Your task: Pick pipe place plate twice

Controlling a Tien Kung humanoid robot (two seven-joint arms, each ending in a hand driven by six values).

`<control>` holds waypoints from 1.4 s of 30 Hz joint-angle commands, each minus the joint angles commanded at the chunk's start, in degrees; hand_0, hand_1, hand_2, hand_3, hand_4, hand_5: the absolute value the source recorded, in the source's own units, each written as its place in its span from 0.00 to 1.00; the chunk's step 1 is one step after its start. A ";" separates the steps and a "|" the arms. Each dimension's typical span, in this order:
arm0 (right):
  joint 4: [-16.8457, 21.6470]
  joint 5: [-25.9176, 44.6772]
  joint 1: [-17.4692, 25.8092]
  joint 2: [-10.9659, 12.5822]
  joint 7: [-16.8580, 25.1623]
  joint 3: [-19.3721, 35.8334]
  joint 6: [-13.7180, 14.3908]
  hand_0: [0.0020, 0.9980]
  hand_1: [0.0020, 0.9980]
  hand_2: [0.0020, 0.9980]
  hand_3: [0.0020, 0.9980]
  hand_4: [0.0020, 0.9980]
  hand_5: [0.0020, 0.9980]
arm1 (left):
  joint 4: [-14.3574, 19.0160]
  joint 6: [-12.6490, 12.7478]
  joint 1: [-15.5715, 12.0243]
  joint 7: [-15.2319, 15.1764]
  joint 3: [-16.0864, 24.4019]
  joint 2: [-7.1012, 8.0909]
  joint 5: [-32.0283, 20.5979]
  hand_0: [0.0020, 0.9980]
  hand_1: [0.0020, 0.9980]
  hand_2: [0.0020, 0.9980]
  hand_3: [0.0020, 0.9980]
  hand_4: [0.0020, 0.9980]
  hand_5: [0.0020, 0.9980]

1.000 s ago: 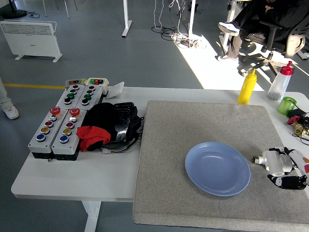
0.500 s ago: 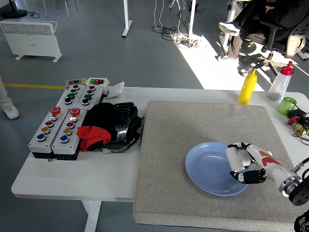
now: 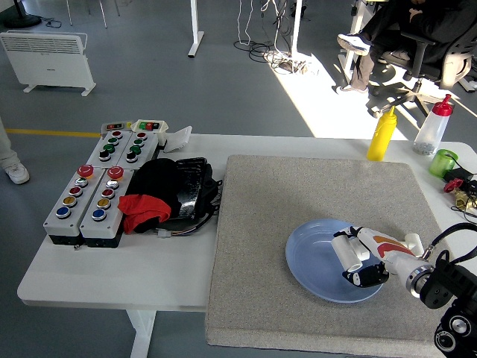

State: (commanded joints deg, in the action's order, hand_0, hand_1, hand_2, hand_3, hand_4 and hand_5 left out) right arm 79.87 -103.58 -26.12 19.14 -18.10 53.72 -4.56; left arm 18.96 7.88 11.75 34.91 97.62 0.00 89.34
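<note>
A round blue plate lies on the grey mat at the front right. My right hand reaches in from the lower right and is over the plate's right half. Its fingers are curled around a short white pipe piece, held low over the plate's inside. I cannot tell whether the pipe touches the plate. The left arm is out of view.
Button boxes and a black and red bundle sit on the table's left part. A yellow bottle, a clear bottle with a red cap and a green cup stand at the back right. A person sits far behind.
My right hand has moved left with the white pipe, from the mat's right edge to over the blue plate.
</note>
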 joint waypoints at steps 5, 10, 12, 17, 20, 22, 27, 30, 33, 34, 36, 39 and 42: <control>-0.84 -2.35 -0.05 -0.08 0.73 0.16 -0.26 0.98 0.90 0.94 0.86 0.72 0.22 | 0.02 -0.04 0.01 0.06 0.10 0.00 0.15 0.68 0.67 0.71 0.65 0.37 1.00; -1.28 -1.57 0.23 -0.06 0.75 1.12 -0.28 1.00 0.92 1.00 0.98 0.75 0.23 | 0.03 -0.10 0.04 0.12 0.15 0.00 0.30 0.68 0.67 0.71 0.65 0.37 1.00; -1.44 -0.49 0.44 0.03 0.93 1.68 -0.41 1.00 0.92 1.00 0.98 0.75 0.23 | 0.03 -0.04 0.00 0.12 0.10 0.00 0.19 0.68 0.67 0.71 0.65 0.37 1.00; -1.25 1.41 0.70 0.43 0.99 2.58 -1.65 1.00 0.94 1.00 1.00 0.82 0.29 | 0.08 0.01 -0.19 0.19 0.17 0.00 0.25 0.68 0.67 0.71 0.65 0.37 1.00; -1.06 1.94 0.86 0.47 1.16 3.05 -1.64 1.00 0.94 1.00 1.00 0.83 0.29 | 0.09 0.01 -0.27 0.22 0.19 0.00 0.31 0.68 0.67 0.71 0.65 0.37 1.00; -0.72 2.63 1.12 0.60 1.87 4.09 -1.06 1.00 0.94 1.00 1.00 0.83 0.29 | 0.12 -0.01 -0.36 0.26 0.28 0.00 0.46 0.68 0.67 0.71 0.65 0.37 1.00; -0.43 3.41 1.28 1.20 3.43 6.97 0.23 1.00 0.93 1.00 1.00 0.84 0.33 | 0.15 -0.04 -0.49 0.31 0.41 0.00 0.65 0.68 0.67 0.71 0.65 0.37 1.00; -1.28 2.99 1.14 1.75 3.67 9.27 0.87 1.00 0.93 1.00 1.00 0.84 0.33 | 0.17 -0.11 -0.54 0.38 0.46 0.00 0.80 0.68 0.67 0.71 0.65 0.37 1.00; -2.74 1.99 0.71 2.38 3.49 10.55 0.92 1.00 0.93 1.00 1.00 0.83 0.33 | 0.19 -0.12 -0.60 0.42 0.54 0.00 0.90 0.68 0.67 0.71 0.65 0.37 1.00; -3.71 1.67 0.36 2.71 3.37 10.84 0.89 1.00 0.93 1.00 1.00 0.83 0.33 | 0.20 -0.13 -0.63 0.44 0.54 0.00 0.92 0.68 0.67 0.71 0.65 0.37 1.00; -5.81 1.33 -0.29 3.16 3.21 10.98 0.80 1.00 0.93 1.00 1.00 0.83 0.33 | 0.22 -0.14 -0.68 0.49 0.55 0.00 0.97 0.68 0.67 0.71 0.65 0.37 1.00; -8.69 1.38 -1.17 3.43 3.12 10.63 0.79 1.00 0.93 1.00 0.99 0.82 0.32 | 0.25 -0.15 -0.73 0.58 0.58 0.00 1.06 0.68 0.67 0.71 0.65 0.37 1.00; -11.66 1.52 -2.11 3.48 3.24 9.91 0.66 1.00 0.93 1.00 0.99 0.82 0.32 | 0.26 -0.20 -0.76 0.63 0.59 0.00 1.15 0.68 0.67 0.71 0.65 0.37 1.00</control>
State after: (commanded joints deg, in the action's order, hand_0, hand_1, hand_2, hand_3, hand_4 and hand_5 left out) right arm 68.21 -102.05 -28.23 22.62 -14.86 63.64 -3.90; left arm 19.22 7.68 10.99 35.55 98.21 0.00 90.49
